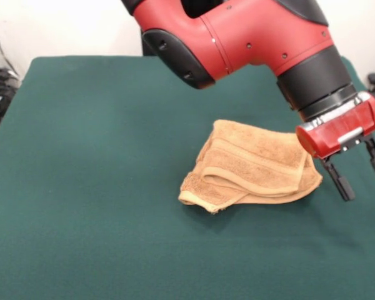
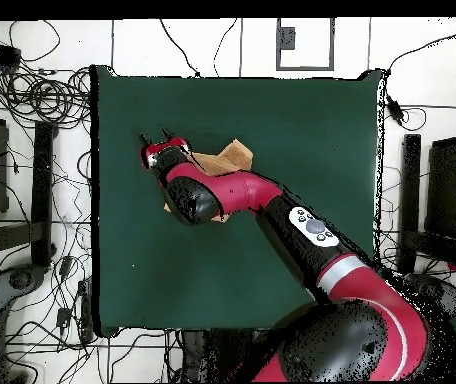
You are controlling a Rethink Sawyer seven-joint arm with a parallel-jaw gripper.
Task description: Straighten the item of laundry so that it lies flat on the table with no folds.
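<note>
The orange-tan towel lies bunched on the dark green table, right of centre in the front view. It is folded over itself in several layers, with a border band and a lighter hem along its front edge. My gripper hangs just right of the towel, open and empty, with its black fingers above the table surface and apart from the cloth. In the overhead view the arm covers most of the towel, and the gripper sits to its left near the table's left edge.
Cables and equipment lie on the floor around the table. The red and black arm spans the upper part of the front view.
</note>
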